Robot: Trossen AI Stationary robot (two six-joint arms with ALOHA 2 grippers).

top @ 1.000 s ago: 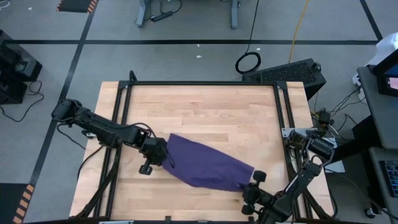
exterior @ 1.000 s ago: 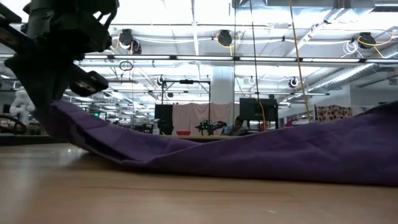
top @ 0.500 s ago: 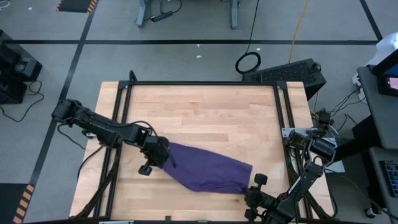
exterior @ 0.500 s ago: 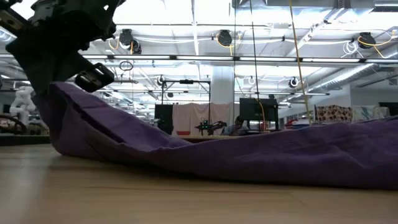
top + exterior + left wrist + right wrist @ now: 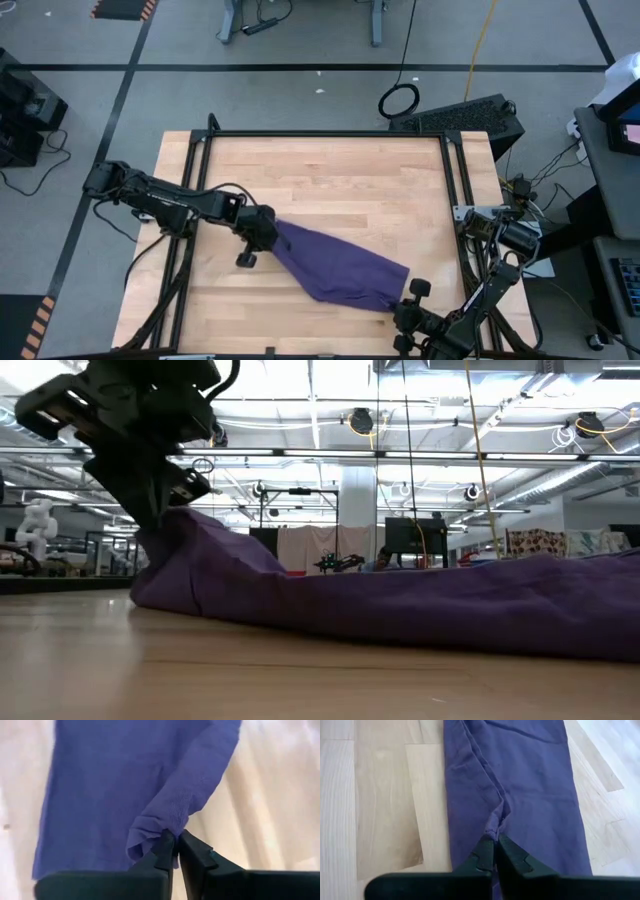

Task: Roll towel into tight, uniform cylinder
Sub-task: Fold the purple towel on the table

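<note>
The towel [image 5: 335, 267] lies stretched diagonally across the near half of the bench [image 5: 330, 170], pinched at its 2 opposite ends. The left end effector [image 5: 174, 845] grips one bunched corner, lifted slightly off the wood; the right end effector [image 5: 495, 847] is clamped on the other end near the bench's front edge. Holding both ends likely keeps the cloth taut and straight for rolling.

Purple towel [image 5: 335, 266] lying diagonally on wooden table [image 5: 330, 170], left pincer [image 5: 268, 232] and right pincer [image 5: 400, 306] at opposite ends
</note>
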